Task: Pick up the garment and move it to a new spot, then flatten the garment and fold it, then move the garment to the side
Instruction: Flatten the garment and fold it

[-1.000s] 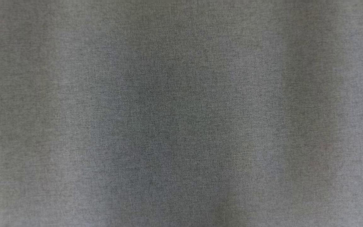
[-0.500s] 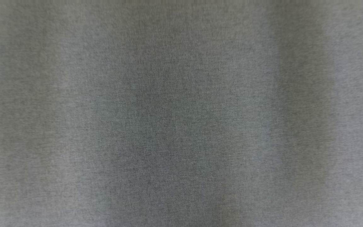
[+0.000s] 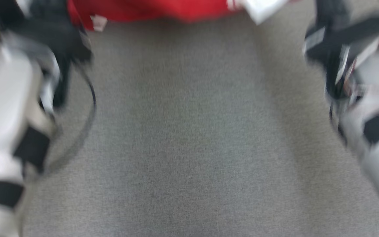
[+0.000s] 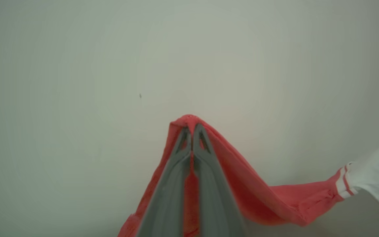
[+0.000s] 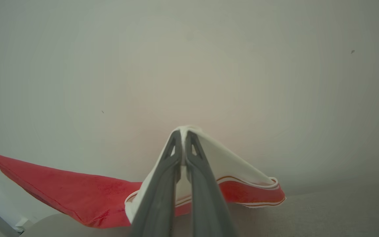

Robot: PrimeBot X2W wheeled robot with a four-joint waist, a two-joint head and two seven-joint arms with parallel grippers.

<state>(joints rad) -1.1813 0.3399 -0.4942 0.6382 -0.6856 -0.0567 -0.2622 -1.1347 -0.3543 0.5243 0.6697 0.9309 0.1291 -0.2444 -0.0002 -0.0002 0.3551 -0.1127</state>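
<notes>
Hanging stretched above the grey surface (image 3: 189,138): the red garment (image 4: 275,200), lifted clear of it, with a white part (image 4: 372,177) edged in red stripes at one end. Clamped on the red end, well above the surface: left gripper (image 4: 192,130), fingers pressed together, a fold of cloth peaking over the tips. Clamped on the white end, likewise above the surface: right gripper (image 5: 183,135), fingers together, white fabric pinched between them. Sagging a little toward the surface between the two grips, whether touching it impossible to tell. Judged to be the carrying step, with laying out and flattening not yet begun. For doing it well: keep both grips tight and level above the surface, hold the span taut enough to prevent bunching in the middle, lower the hanging hem onto the surface first, then draw both ends back evenly for a flat, untwisted landing. Blurred head view, so no reading of the arms' poses over the surface.
</notes>
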